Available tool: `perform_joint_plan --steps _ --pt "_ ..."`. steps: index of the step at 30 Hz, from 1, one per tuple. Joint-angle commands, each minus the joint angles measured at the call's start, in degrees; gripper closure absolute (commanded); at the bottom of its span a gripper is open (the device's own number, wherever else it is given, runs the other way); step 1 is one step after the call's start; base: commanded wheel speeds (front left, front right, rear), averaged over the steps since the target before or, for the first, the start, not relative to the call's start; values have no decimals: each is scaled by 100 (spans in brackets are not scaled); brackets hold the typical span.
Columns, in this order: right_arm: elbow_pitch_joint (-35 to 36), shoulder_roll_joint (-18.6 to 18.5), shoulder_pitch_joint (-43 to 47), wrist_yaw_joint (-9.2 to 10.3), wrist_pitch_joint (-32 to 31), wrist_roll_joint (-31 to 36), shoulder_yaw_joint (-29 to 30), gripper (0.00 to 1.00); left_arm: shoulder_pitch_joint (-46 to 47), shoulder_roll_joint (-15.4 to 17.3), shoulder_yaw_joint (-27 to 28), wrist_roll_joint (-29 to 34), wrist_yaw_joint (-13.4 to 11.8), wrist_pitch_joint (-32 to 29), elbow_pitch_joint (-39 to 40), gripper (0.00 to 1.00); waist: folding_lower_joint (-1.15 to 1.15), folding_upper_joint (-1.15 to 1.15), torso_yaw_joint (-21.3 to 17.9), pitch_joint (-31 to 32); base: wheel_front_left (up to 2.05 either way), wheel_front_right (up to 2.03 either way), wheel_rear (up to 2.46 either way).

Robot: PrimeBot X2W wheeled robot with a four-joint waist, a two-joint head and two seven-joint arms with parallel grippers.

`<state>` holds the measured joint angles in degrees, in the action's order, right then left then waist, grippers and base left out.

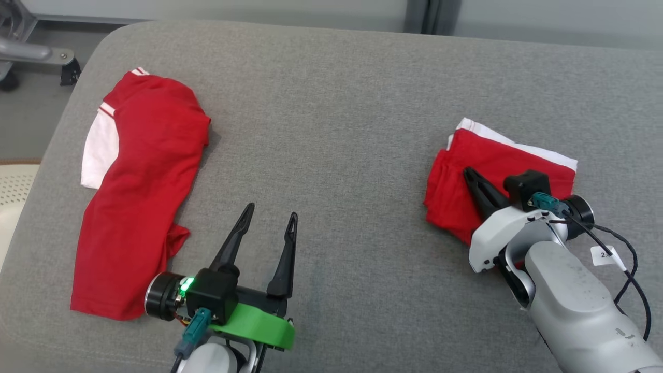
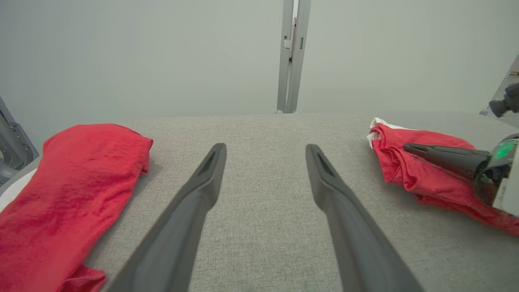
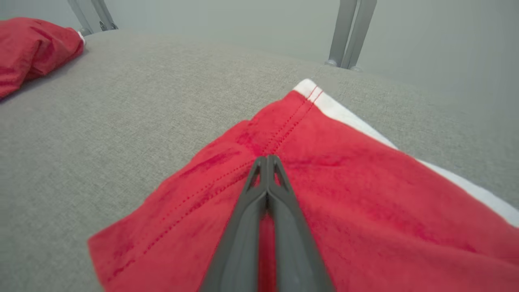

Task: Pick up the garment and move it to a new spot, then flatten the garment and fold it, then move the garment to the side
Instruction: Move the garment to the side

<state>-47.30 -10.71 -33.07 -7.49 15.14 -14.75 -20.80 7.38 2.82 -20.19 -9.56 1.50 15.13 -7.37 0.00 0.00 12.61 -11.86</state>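
Two red garments are being shown on a grey cushioned surface (image 1: 336,129), well apart from each other. The folded garment (image 1: 497,155) is lying at the robot's right side as a compact, roughly square stack, a white edge (image 3: 308,86) being exposed along its far side with red stitching just beside it. The right gripper (image 1: 467,171) is being held over this stack with its two dark fingers pressed together, tip against tip, with nothing being seen pinched between them. The fingers are being pointed across the red cloth toward its far corner; whether the tips are being rested on the fabric or held just above it cannot be told. The loose garment (image 1: 140,197) is being displayed at the robot's left, spread long and uneven and rumpled at its near right corner, with a white panel (image 1: 98,150) being exposed along its left edge toward the far end. The left gripper (image 1: 272,209) is being held just beside the near end of that garment, over bare grey surface, its fingers being spread wide apart and empty — neither finger is being touched by cloth. In the left wrist view the bare surface is being framed between the two fingers, with the loose garment to one side and the folded one, the closed right gripper over it, to the other. A green ring (image 1: 254,326) is being carried on the left wrist, and a small green light (image 1: 185,284) is being lit near it.
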Motion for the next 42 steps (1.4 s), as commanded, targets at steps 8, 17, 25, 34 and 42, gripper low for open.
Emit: perform_joint_plan --steps 8,17,25,34,42 --pt "1127 -170 739 0 0 -182 382 100 -203 15 297 98 23 2 41 0 0 0 -764 602 0 0 0" --pt "2014 55 1740 0 0 197 1354 0 -420 15 547 75 36 1 54 0 0 0 -1292 915 0 0 0" --pt "2523 475 2356 0 0 617 1917 0 -603 15 618 168 92 1 -94 0 0 0 -1530 1009 0 0 0" --pt "2638 656 2547 0 -1 753 2072 0 -698 15 647 209 106 1 -153 0 0 0 -1580 1003 0 0 0" --pt "2136 610 2169 0 -67 741 2077 0 -484 15 523 217 115 1 -108 0 0 0 -1317 696 0 0 0"
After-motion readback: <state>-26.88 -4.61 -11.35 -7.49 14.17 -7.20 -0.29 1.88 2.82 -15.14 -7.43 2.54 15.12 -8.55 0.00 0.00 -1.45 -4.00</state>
